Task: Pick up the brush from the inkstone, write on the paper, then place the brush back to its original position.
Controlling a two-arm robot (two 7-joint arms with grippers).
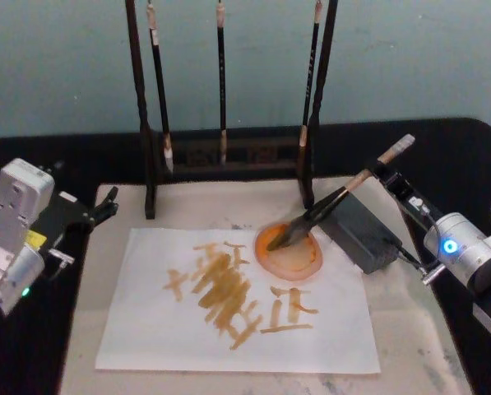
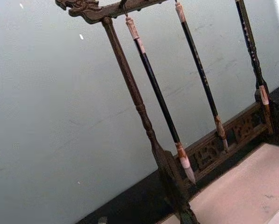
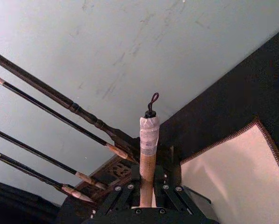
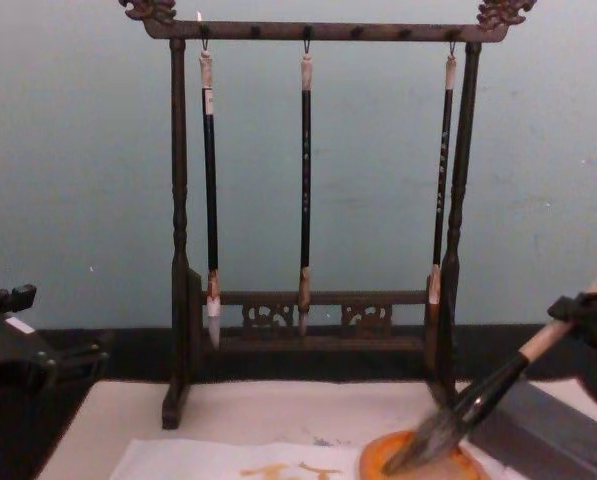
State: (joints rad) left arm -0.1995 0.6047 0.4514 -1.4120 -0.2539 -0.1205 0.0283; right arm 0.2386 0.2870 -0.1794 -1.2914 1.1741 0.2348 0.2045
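Note:
The brush (image 1: 331, 202) slants down from my right gripper (image 1: 382, 172), which is shut on its tan upper handle. Its dark tuft rests in the round orange dish (image 1: 291, 260). The chest view shows the same: brush (image 4: 488, 395), tuft in the dish (image 4: 418, 462), right gripper (image 4: 588, 315) at the right edge. In the right wrist view the handle (image 3: 147, 154) with its cord loop stands up between the fingers (image 3: 123, 198). The dark grey inkstone (image 1: 362, 233) lies just right of the dish, under the shaft. The paper (image 1: 159, 333) with orange strokes lies in front. My left gripper (image 1: 105, 206) is parked at the left, open.
A dark wooden rack (image 1: 229, 153) with three thin hanging brushes (image 4: 305, 180) stands behind the paper and dish. The beige mat (image 1: 414, 337) lies under the paper on a black table. The rack's right post (image 1: 309, 164) stands close to the held brush.

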